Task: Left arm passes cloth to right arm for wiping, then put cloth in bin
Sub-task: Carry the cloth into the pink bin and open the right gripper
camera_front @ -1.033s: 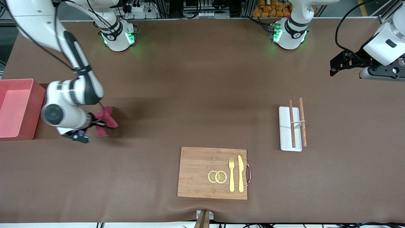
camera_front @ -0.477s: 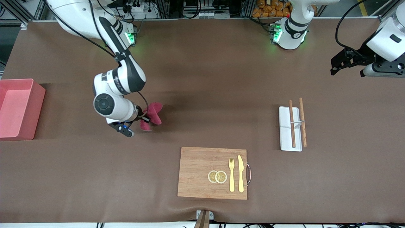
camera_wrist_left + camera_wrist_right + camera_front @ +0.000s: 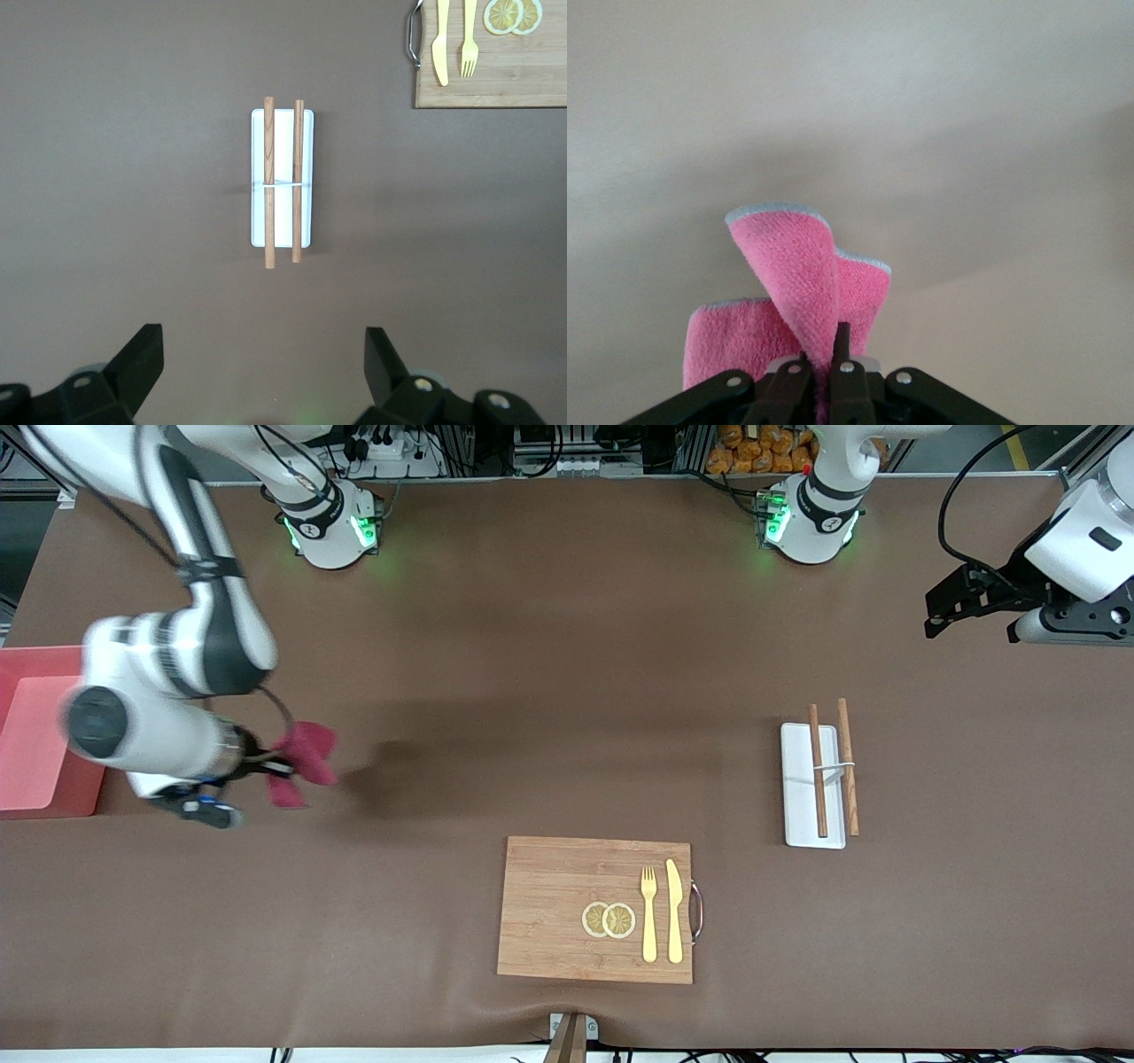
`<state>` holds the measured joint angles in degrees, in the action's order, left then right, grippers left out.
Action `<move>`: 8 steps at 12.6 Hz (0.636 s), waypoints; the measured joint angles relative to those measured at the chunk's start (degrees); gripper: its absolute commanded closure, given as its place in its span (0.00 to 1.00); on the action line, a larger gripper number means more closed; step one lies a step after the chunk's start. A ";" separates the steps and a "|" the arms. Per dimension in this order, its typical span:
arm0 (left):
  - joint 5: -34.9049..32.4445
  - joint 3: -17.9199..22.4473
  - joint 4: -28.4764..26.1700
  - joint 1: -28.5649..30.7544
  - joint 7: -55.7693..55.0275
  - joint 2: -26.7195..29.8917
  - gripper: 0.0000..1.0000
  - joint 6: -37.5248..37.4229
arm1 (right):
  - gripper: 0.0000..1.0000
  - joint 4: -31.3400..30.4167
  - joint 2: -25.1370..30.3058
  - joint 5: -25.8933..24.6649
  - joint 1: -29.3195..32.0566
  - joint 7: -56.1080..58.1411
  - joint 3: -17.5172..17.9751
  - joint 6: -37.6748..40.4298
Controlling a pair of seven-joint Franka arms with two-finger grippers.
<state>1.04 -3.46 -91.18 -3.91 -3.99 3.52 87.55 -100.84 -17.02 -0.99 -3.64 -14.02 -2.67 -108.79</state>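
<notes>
My right gripper (image 3: 266, 766) is shut on the crimson cloth (image 3: 301, 755), which hangs bunched over the brown table beside the pink bin (image 3: 35, 735) at the right arm's end. In the right wrist view the cloth (image 3: 793, 283) folds up from between the closed fingers of that gripper (image 3: 824, 372). The right arm's forearm partly covers the bin. My left gripper (image 3: 943, 607) hovers open and empty high over the left arm's end of the table; in the left wrist view its fingers (image 3: 142, 359) spread wide around nothing.
A wooden board (image 3: 594, 908) with a yellow fork, knife and lemon slices lies near the front camera. A small white tray (image 3: 811, 784) bearing two wooden chopsticks lies toward the left arm's end, also in the left wrist view as the tray (image 3: 282, 177).
The right arm swung the cloth toward the table's middle, then back toward the bin. The left arm has barely moved.
</notes>
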 measured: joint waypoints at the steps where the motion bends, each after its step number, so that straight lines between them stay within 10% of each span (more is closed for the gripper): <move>1: 0.00 -0.01 0.02 0.00 0.00 0.01 0.00 0.00 | 1.00 0.13 0.98 -1.12 3.30 6.62 -0.10 0.36; 8: 0.00 -0.12 0.29 -0.04 0.00 0.19 0.00 0.00 | 1.00 9.13 0.90 -6.17 29.23 50.74 -0.30 4.60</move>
<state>1.05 -3.58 -90.90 -3.95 -3.99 3.71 87.55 -91.71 -16.12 -7.16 25.59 36.71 -2.97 -104.19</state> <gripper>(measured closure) 0.000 0.952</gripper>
